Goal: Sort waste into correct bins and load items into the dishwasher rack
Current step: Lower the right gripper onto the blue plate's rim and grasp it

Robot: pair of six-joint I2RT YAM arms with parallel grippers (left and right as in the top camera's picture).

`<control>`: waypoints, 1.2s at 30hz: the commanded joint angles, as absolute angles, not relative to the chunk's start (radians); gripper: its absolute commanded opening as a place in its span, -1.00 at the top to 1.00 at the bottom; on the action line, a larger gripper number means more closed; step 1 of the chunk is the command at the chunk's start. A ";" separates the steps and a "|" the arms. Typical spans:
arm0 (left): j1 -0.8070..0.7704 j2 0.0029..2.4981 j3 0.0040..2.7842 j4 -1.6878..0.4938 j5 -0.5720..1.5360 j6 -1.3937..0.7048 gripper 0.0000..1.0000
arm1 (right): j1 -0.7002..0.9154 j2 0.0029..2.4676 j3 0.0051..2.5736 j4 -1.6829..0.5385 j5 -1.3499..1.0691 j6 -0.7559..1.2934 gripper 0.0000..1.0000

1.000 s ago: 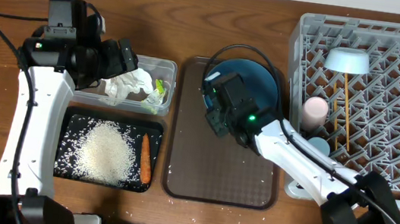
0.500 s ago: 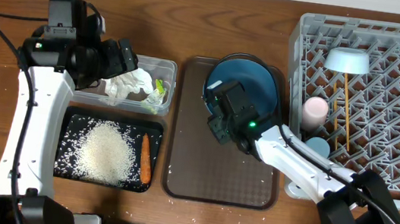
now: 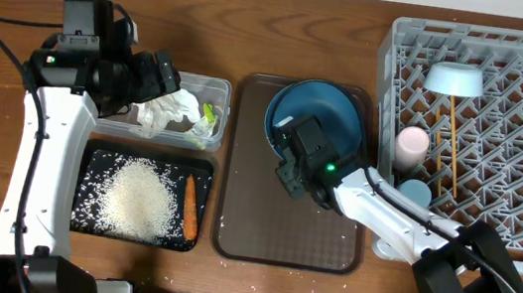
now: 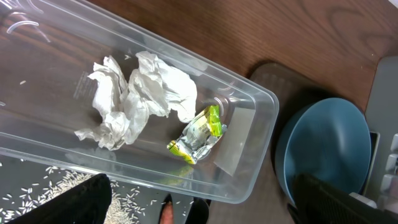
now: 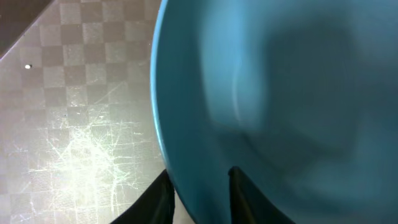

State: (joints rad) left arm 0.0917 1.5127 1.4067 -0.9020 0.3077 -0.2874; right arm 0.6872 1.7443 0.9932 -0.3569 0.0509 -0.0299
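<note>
- The large dark-blue round bowl (image 3: 331, 110) is seen lying flat at the far end of the brown tray (image 3: 281, 229). Its near-left rim is met by the right pincer (image 5: 198, 196).
- In the right wrist view the rim is straddled by the two fingertips. The bulk of the bowl spreads ahead and to the right of them, and bare tray is seen to their left.
- Being round, the bowl offers no long axis; only the curve of the rim crossing the gap between the fingers can be used for alignment.
- Whether the rim is actually pinched or merely bracketed cannot be told from these views.
- The grey dishwasher rack (image 3: 514, 43) is placed to the right of this pincer, beyond the bowl, so a lift and a carry rightward would probably be called for.
- The right arm is plainly the nearer one. The left pincer (image 4: 214, 199) is held well apart, spread wide and empty, above the clear tub (image 4: 261, 106).
- Below that pincer, a crumpled napkin (image 4: 143, 93) and a green-and-white wrapper (image 4: 198, 134) are contained in the tub.
- No brand or lettering can be read; the wrapper's print is too small.
</note>
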 commanded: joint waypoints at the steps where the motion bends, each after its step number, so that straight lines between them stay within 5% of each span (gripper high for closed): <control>1: 0.095 1.513 1.416 -0.905 0.301 -0.281 -0.89 | 0.689 1.753 0.987 -0.359 0.021 -0.023 0.53; 13: 0.095 1.513 1.416 -0.905 0.301 -0.281 -0.89 | 0.689 1.752 0.987 -0.377 0.018 -0.023 0.96; 25: 0.095 1.513 1.416 -0.905 0.301 -0.281 -0.89 | 0.688 1.691 0.993 -0.416 -0.069 -0.023 0.97; 28: 0.095 1.513 1.416 -0.904 0.301 -0.281 -0.89 | 0.688 1.640 0.994 -0.434 -0.063 -0.023 0.83; 33: 0.095 1.513 1.416 -0.905 0.301 -0.281 -0.89 | 0.688 1.595 0.994 -0.449 -0.057 -0.023 0.21; 36: 0.095 1.513 1.416 -0.905 0.301 -0.281 -0.89 | 0.688 1.602 0.994 -0.449 -0.057 -0.023 0.11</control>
State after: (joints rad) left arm 0.0917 1.5127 1.4067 -0.9024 0.3077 -0.2871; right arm 0.6899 1.6028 0.9932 -0.4477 -0.0498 -0.0296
